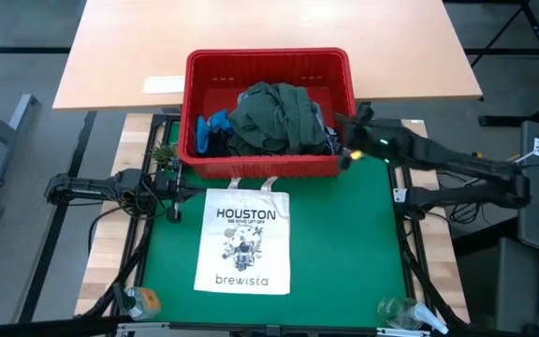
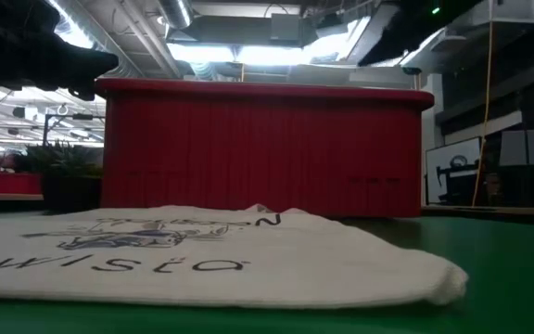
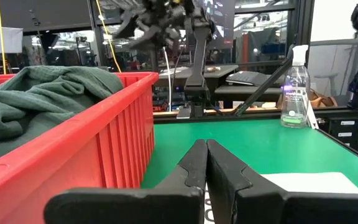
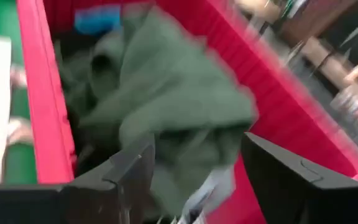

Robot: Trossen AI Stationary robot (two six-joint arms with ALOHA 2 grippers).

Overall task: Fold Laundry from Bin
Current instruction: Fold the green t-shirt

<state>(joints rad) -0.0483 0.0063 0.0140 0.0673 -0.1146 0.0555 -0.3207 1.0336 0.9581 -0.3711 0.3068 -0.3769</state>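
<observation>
The red bin (image 1: pixel 269 164) stands at the far side of the green mat (image 1: pixel 344 243). A dark green garment (image 1: pixel 274 117) is heaped in it and rises above the rim. A bright blue one (image 1: pixel 211 126) lies at the bin's left end. My right gripper (image 1: pixel 342 136) hangs open above the bin's right end. In its wrist view it (image 4: pixel 194 180) points slantwise down at the green garment (image 4: pixel 166 106), with nothing between its fingers. My left gripper (image 3: pixel 207 162) is shut and level beside the bin's left near corner (image 1: pixel 169 187).
A white "HOUSTON brewista" tote bag (image 1: pixel 244 241) lies flat on the mat just in front of the bin. A spray bottle (image 1: pixel 405 314) and another bottle (image 1: pixel 138 301) stand at the near edge. A small plant (image 1: pixel 162 150) is left of the bin.
</observation>
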